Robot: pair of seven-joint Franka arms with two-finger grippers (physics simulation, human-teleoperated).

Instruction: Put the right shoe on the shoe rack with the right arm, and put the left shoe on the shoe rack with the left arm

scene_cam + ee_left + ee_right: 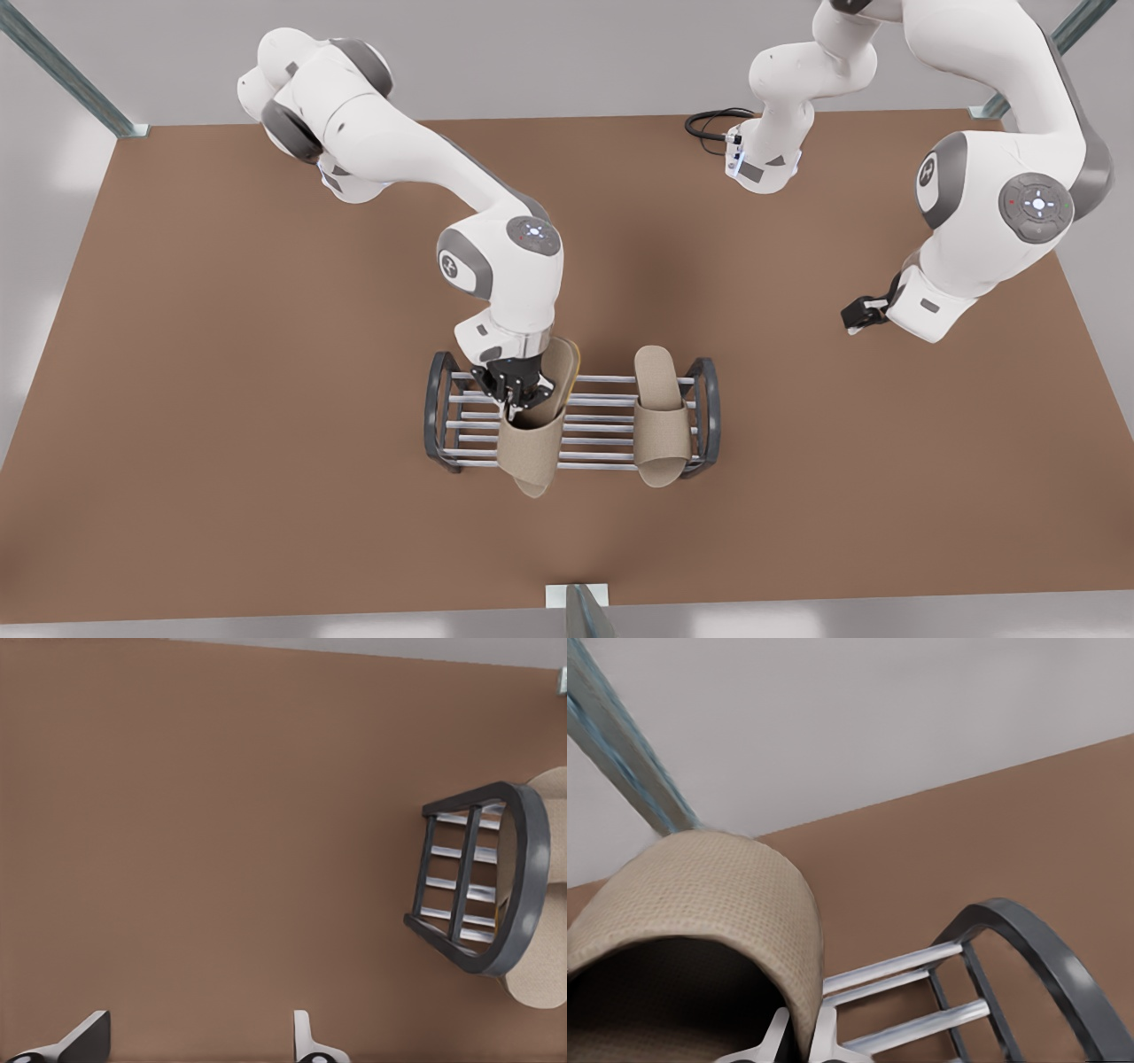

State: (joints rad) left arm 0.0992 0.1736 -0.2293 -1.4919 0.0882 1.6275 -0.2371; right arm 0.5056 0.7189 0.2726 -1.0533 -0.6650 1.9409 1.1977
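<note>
The right arm's black gripper (pixel 514 390) pinches a beige fabric slipper (pixel 534 425) over the grey-framed, silver-barred shoe rack (pixel 438 408). Its twin slipper (pixel 660 416) lies on the rack's right part. The left arm's gripper (pixel 861 312) hangs open, far right.

The glossy white, grey-jointed right arm (pixel 416 168) reaches down at the front view's left, its small black gripper (pixel 514 390) clamped. The matching left arm (pixel 992 213) hangs well right, its black gripper (pixel 858 315) parted.

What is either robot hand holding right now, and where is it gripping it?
The right gripper pinches one slipper by the edge of its fabric band, over the shoe rack. The left gripper, off to the side, holds nothing.
</note>
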